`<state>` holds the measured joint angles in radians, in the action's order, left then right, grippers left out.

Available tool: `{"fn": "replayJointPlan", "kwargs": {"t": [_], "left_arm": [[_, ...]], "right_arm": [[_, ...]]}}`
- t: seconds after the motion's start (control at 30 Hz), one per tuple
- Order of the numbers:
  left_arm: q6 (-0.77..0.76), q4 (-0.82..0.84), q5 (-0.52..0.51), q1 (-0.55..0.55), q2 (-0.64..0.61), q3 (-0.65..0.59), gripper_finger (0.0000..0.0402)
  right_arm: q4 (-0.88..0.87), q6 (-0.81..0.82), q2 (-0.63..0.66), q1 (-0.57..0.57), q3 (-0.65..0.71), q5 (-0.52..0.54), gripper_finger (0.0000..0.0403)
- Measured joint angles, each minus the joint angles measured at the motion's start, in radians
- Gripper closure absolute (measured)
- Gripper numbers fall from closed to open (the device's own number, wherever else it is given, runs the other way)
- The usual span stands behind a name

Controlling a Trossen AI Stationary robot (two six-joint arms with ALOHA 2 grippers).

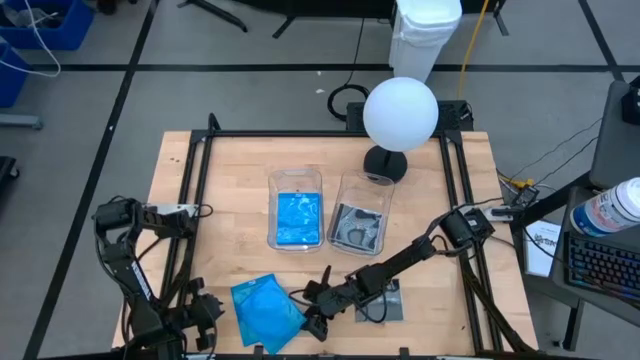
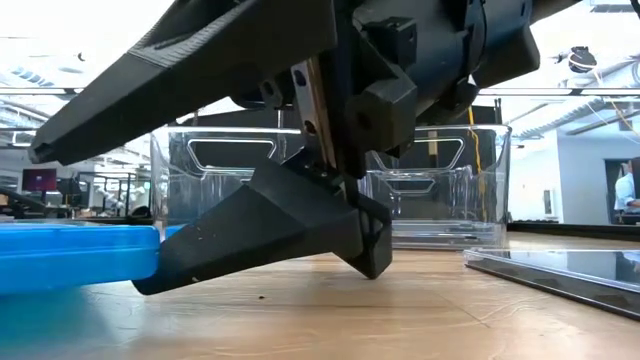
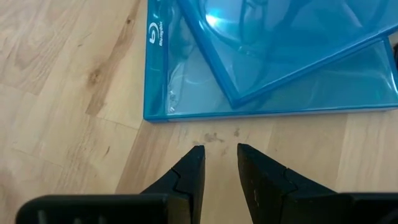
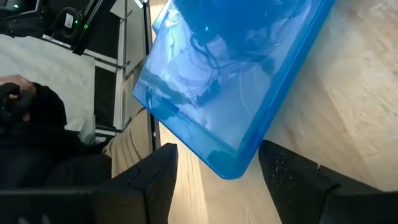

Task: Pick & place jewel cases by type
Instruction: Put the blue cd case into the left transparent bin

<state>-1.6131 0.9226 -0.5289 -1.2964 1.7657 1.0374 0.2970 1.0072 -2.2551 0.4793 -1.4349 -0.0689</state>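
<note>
Blue cases popping against pale wood

The two stacked cases (image 1: 265, 309) are glowing see-through bright blue, more blue is showing in the left clear tub (image 1: 297, 208), grey-dark stuff is sitting in the right tub (image 1: 359, 213), a dark grey case (image 1: 385, 300) is lying flat, and the arms are looking matte black on the light wood-grain table (image 1: 235, 165).

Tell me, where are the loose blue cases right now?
In the high view, the blue cases lie stacked at the table's near edge, left of centre, between the left gripper and the right gripper.
</note>
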Motion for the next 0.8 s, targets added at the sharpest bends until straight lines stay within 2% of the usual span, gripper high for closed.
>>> {"fn": "replayJointPlan", "kwargs": {"t": [0.27,0.37,0.5,0.6,0.8], "left_arm": [[-0.002,-0.022,-0.003,0.007,0.000,0.000,0.0300],[0.062,-0.080,-0.022,0.006,0.000,0.001,0.0300],[0.131,-0.102,-0.008,0.005,0.000,0.067,0.0300],[0.220,-0.192,-0.013,0.009,0.000,0.103,0.0300],[0.360,-0.338,0.030,0.088,0.071,0.105,0.0300]], "right_arm": [[-0.003,-0.032,0.000,-0.005,0.001,0.008,0.0191],[-0.013,-0.050,0.000,-0.013,0.001,0.010,0.0191],[-0.016,-0.061,0.000,-0.024,0.002,0.014,0.0191],[-0.018,-0.072,0.000,-0.026,0.002,0.013,0.0191],[-0.018,-0.089,-0.001,-0.027,0.002,0.013,0.0191]]}}
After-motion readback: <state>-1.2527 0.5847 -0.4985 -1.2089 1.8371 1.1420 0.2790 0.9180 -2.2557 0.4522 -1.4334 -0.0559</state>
